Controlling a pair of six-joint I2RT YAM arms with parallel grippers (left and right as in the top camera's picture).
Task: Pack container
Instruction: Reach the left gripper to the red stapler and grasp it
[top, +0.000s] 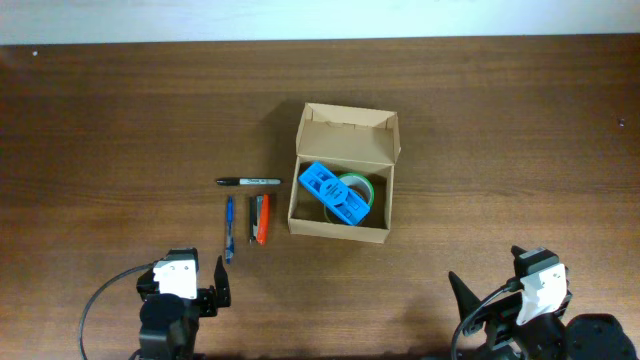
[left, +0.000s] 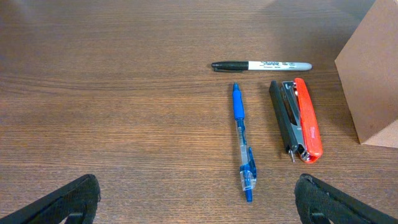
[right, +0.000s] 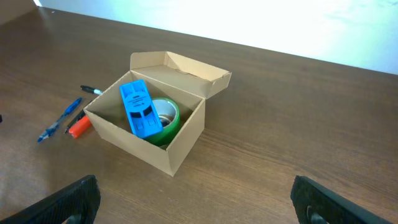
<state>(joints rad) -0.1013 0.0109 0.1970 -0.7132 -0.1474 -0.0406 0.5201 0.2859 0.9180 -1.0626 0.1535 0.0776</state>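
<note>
The tan cardboard container (top: 340, 229) stands open at the table's middle, lid flap up at the back; it also shows in the right wrist view (right: 177, 146) and its corner in the left wrist view (left: 373, 74). Inside lie a green tape roll (top: 358, 186) and a blue plastic case (top: 332, 192) leaning on it. Left of the box lie a black marker (top: 249, 181), a blue pen (top: 229, 227) and a red-and-black stapler (top: 260, 219). My left gripper (left: 199, 202) is open and empty, just short of the pen (left: 242, 144). My right gripper (right: 199, 202) is open and empty, near the front edge.
The dark wood table (top: 500, 130) stretches bare around the box. A black cable (top: 100, 300) loops by the left arm's base at the front edge. A pale wall edge runs along the back.
</note>
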